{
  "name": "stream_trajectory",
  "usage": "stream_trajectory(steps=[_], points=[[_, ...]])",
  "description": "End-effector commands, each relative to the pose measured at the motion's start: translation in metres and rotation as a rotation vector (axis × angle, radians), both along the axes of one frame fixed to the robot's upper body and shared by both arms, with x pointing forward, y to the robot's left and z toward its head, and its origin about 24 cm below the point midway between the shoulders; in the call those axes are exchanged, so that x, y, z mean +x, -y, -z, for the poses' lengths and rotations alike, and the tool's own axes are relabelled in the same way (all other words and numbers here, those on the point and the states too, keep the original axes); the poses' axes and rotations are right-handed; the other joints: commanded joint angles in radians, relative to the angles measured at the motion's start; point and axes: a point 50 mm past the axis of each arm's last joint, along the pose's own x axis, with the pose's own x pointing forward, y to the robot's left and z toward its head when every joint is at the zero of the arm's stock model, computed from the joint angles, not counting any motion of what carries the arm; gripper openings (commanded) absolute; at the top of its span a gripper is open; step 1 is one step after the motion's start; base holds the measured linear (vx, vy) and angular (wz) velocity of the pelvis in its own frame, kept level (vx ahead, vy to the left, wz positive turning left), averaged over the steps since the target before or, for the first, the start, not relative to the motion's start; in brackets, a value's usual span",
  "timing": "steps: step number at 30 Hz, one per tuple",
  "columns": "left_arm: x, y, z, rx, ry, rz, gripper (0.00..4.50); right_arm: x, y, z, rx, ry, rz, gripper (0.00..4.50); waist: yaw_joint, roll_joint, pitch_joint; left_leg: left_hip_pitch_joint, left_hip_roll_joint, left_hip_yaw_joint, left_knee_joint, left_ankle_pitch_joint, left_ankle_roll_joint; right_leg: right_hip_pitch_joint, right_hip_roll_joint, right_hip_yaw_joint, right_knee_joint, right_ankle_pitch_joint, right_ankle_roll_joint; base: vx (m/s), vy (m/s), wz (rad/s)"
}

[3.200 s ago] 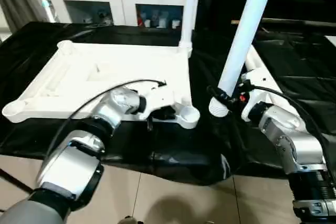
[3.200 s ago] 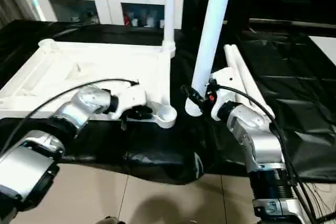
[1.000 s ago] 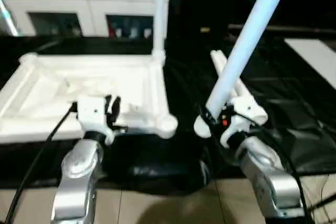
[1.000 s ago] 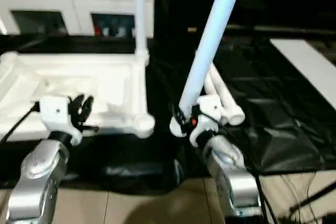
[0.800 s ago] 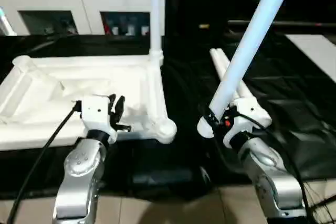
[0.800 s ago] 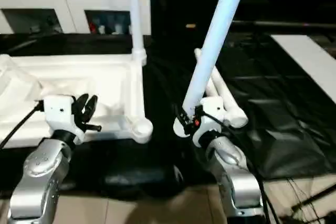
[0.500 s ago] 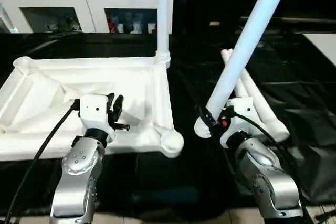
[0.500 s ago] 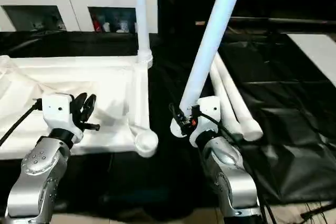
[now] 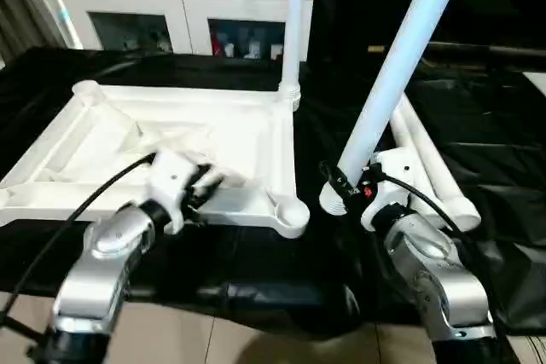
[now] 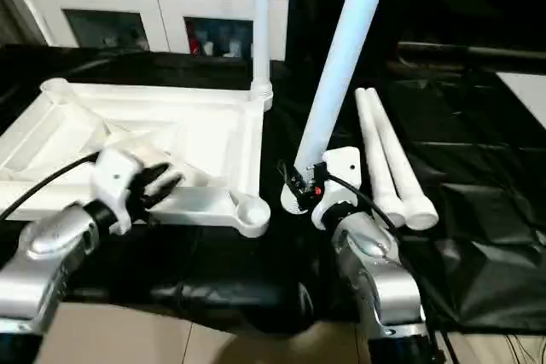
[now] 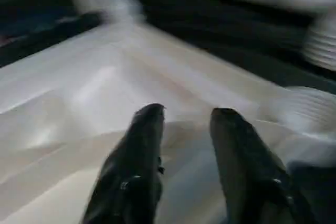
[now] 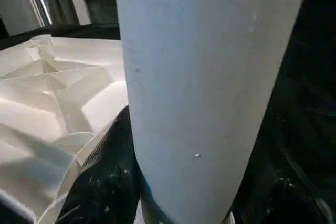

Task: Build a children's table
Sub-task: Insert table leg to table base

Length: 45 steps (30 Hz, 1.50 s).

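Note:
The white tabletop lies ribbed side up on a black cloth. One white leg stands upright in its far right corner socket. My right gripper is shut on a second leg, tilted, with its ribbed lower end just right of the empty near right socket. In the right wrist view that leg is right in front of the camera beside a black finger. My left gripper is open over the tabletop's near rim, and nothing sits between its fingers.
Two more white legs lie side by side on the black cloth, right of my right arm. A white cabinet with glass doors stands behind the table. Beige floor shows below the cloth's front edge.
My left gripper has risen a little and turned above the near rim, pointing right. The head camera shifted. The right gripper still holds the tilted leg by the near right socket.

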Motion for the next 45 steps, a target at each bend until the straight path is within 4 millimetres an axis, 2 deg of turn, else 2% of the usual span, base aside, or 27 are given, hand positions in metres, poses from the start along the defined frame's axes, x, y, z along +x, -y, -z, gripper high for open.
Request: stream_trajectory(steps=[1, 4, 8, 12, 13, 14, 15, 16, 18, 19, 21, 24, 26, 27, 29, 32, 34, 36, 37, 38, 41, 42, 43, 45], points=[[-0.003, 0.012, 0.002, 0.076, -0.108, 0.244, 2.1, 0.007, 0.008, -0.008, -0.026, 0.043, -0.002, 1.86, -0.002, -0.001, -0.033, -0.004, 0.013, 0.01, -0.092, -0.175, -0.014, 0.028, -0.058, 0.038, -0.102, -0.21, -0.143, -0.097, 0.006, -0.01], [0.003, 0.019, 0.0, 0.16, -0.166, 0.413, 2.26, 0.011, 0.011, -0.012, -0.058, 0.06, -0.038, 1.86, -0.005, 0.0, -0.035, -0.008, 0.01, 0.013, -0.091, -0.16, -0.011, 0.023, -0.056, 0.038, -0.104, -0.211, -0.148, -0.069, -0.001, 0.01], [0.013, 0.02, 0.0, 0.234, -0.191, 0.479, 2.65, 0.013, 0.013, -0.015, -0.08, 0.074, -0.065, 1.86, -0.006, -0.002, -0.042, -0.016, 0.007, 0.016, -0.086, -0.125, -0.004, 0.027, -0.056, 0.038, -0.103, -0.162, -0.159, 0.0, 0.0, 0.0], [0.02, 0.017, 0.003, 0.282, -0.223, 0.486, 2.86, 0.014, 0.014, -0.016, -0.086, 0.08, -0.077, 1.86, -0.009, -0.002, -0.051, -0.029, 0.005, 0.014, -0.081, -0.043, -0.003, 0.037, -0.054, 0.034, -0.087, -0.013, -0.18, 0.0, 0.0, 0.0], [0.032, 0.012, 0.005, 0.347, -0.254, 0.495, 3.0, 0.014, 0.012, -0.019, -0.076, 0.082, -0.128, 1.86, -0.011, -0.007, -0.055, -0.03, -0.001, 0.016, -0.077, -0.013, 0.011, 0.038, -0.047, 0.033, -0.087, 0.056, -0.189, 0.0, 0.0, 0.0], [0.035, 0.01, 0.005, 0.36, -0.264, 0.5, 3.1, 0.013, 0.011, -0.02, -0.071, 0.082, -0.148, 1.86, -0.01, -0.004, -0.059, -0.028, -0.002, 0.017, -0.074, 0.0, 0.016, 0.039, -0.046, 0.033, -0.081, 0.085, -0.194, 0.0, 0.0, 0.0], [0.037, 0.009, 0.006, 0.369, -0.27, 0.505, 3.13, 0.012, 0.011, -0.02, -0.067, 0.08, -0.164, 1.86, -0.008, -0.002, -0.064, -0.031, -0.001, 0.016, -0.07, 0.039, 0.027, 0.039, -0.047, 0.032, -0.075, 0.162, -0.205, 0.0, 0.0, 0.0], [0.041, 0.006, 0.007, 0.391, -0.285, 0.52, 3.14, 0.009, 0.008, -0.019, -0.054, 0.069, -0.21, 1.86, -0.006, -0.003, -0.063, -0.035, -0.001, 0.016, -0.069, 0.056, 0.038, 0.042, -0.048, 0.031, -0.072, 0.209, -0.215, 0.0, 0.0, 0.0], [0.045, 0.004, 0.007, 0.402, -0.29, 0.52, 3.2, 0.007, 0.007, -0.018, -0.055, 0.067, -0.234, 1.86, -0.006, -0.004, -0.062, -0.038, 0.002, 0.015, -0.071, 0.049, 0.039, 0.045, -0.051, 0.029, -0.071, 0.218, -0.224, 0.0, 0.0, 0.0], [0.05, 0.002, 0.006, 0.423, -0.284, 0.508, 2.77, 0.007, 0.006, -0.018, -0.06, 0.069, -0.241, 1.86, -0.006, -0.002, -0.061, -0.038, 0.005, 0.014, -0.072, 0.044, 0.037, 0.045, -0.054, 0.028, -0.072, 0.217, -0.231, 0.0, 0.0, 0.0], [0.053, 0.001, 0.004, 0.431, -0.272, 0.499, 2.86, 0.006, 0.006, -0.018, -0.06, 0.07, -0.242, 1.86, -0.006, 0.0, -0.062, -0.035, 0.007, 0.015, -0.073, 0.036, 0.035, 0.044, -0.054, 0.028, -0.072, 0.214, -0.238, 0.0, 0.0, 0.0], [0.06, 0.002, 0.002, 0.416, -0.268, 0.5, 2.41, 0.006, 0.007, -0.018, -0.06, 0.071, -0.244, 1.86, -0.003, 0.0, -0.062, -0.035, 0.007, 0.016, -0.073, 0.037, 0.033, 0.045, -0.055, 0.028, -0.072, 0.227, -0.247, 0.0, 0.0, 0.0], [0.063, 0.004, 0.002, 0.421, -0.272, 0.511, 2.37, 0.006, 0.007, -0.018, -0.062, 0.07, -0.249, 1.86, 0.001, 0.0, -0.062, -0.031, 0.008, 0.017, -0.073, 0.027, 0.034, 0.043, -0.056, 0.029, -0.074, 0.221, -0.253, 0.0, 0.0, 0.0], [0.065, 0.006, 0.003, 0.43, -0.269, 0.522, 2.34, 0.005, 0.007, -0.018, -0.062, 0.069, -0.252, 1.86, 0.001, -0.002, -0.059, -0.034, 0.008, 0.017, -0.075, 0.023, 0.031, 0.045, -0.057, 0.029, -0.074, 0.216, -0.254, 0.0, 0.0, 0.0], [0.069, 0.007, 0.004, 0.436, -0.27, 0.525, 2.0, 0.005, 0.007, -0.018, -0.064, 0.069, -0.257, 1.86, 0.001, -0.001, -0.06, -0.033, 0.009, 0.016, -0.076, 0.011, 0.026, 0.048, -0.059, 0.029, -0.076, 0.194, -0.248, 0.0, 0.0, 0.0], [0.071, 0.007, 0.006, 0.448, -0.286, 0.532, 1.84, 0.004, 0.007, -0.018, -0.067, 0.068, -0.262, 1.86, 0.0, -0.003, -0.059, -0.034, 0.009, 0.016, -0.078, 0.016, 0.026, 0.048, -0.059, 0.029, -0.078, 0.198, -0.244, 0.0, 0.0, 0.0], [0.072, 0.007, 0.007, 0.453, -0.294, 0.537, 1.54, 0.004, 0.007, -0.018, -0.068, 0.068, -0.263, 1.86, 0.0, -0.002, -0.059, -0.035, 0.01, 0.015, -0.078, 0.011, 0.026, 0.049, -0.061, 0.03, -0.078, 0.198, -0.246, 0.0, 0.0, 0.0], [0.072, 0.006, 0.008, 0.465, -0.31, 0.55, 1.45, 0.003, 0.007, -0.018, -0.07, 0.068, -0.265, 1.86, -0.002, -0.003, -0.058, -0.034, 0.01, 0.016, -0.079, -0.002, 0.023, 0.049, -0.062, 0.031, -0.082, 0.177, -0.244, 0.0, 0.0, 0.0], [0.073, 0.005, 0.01, 0.471, -0.336, 0.563, 1.43, 0.002, 0.008, -0.018, -0.073, 0.067, -0.265, 1.86, -0.001, 0.001, -0.057, -0.033, 0.01, 0.016, -0.079, 0.001, 0.022, 0.047, -0.062, 0.031, -0.083, 0.172, -0.245, 0.0, 0.0, 0.0], [0.073, 0.004, 0.011, 0.471, -0.341, 0.565, 1.37, 0.002, 0.008, -0.018, -0.074, 0.067, -0.264, 1.86, -0.002, 0.0, -0.056, -0.033, 0.011, 0.017, -0.08, -0.001, 0.021, 0.047, -0.061, 0.031, -0.083, 0.17, -0.245, 0.0, 0.0, 0.0], [0.075, 0.003, 0.009, 0.478, -0.333, 0.559, 1.01, 0.002, 0.01, -0.018, -0.077, 0.068, -0.258, 1.86, -0.001, -0.002, -0.057, -0.033, 0.013, 0.016, -0.08, 0.002, 0.021, 0.049, -0.063, 0.032, -0.082, 0.187, -0.25, 0.0, 0.0, 0.0], [0.076, 0.003, 0.009, 0.476, -0.333, 0.558, 1.01, 0.002, 0.01, -0.018, -0.077, 0.069, -0.256, 1.86, 0.0, 0.005, -0.058, -0.033, 0.012, 0.015, -0.08, 0.005, 0.02, 0.049, -0.063, 0.032, -0.08, 0.193, -0.251, 0.0, 0.0, 0.0], [0.076, 0.003, 0.009, 0.476, -0.333, 0.558, 0.91, 0.002, 0.01, -0.018, -0.077, 0.069, -0.256, 1.86, -0.001, 0.0, -0.058, -0.032, 0.013, 0.016, -0.08, 0.001, 0.02, 0.049, -0.063, 0.032, -0.081, 0.197, -0.255, 0.0, 0.0, 0.0], [0.076, 0.002, 0.008, 0.476, -0.335, 0.561, 0.76, 0.002, 0.01, -0.018, -0.077, 0.068, -0.255, 1.86, -0.001, 0.001, -0.057, -0.033, 0.012, 0.016, -0.081, -0.002, 0.019, 0.049, -0.063, 0.032, -0.082, 0.194, -0.257, 0.0, 0.0, 0.0]])
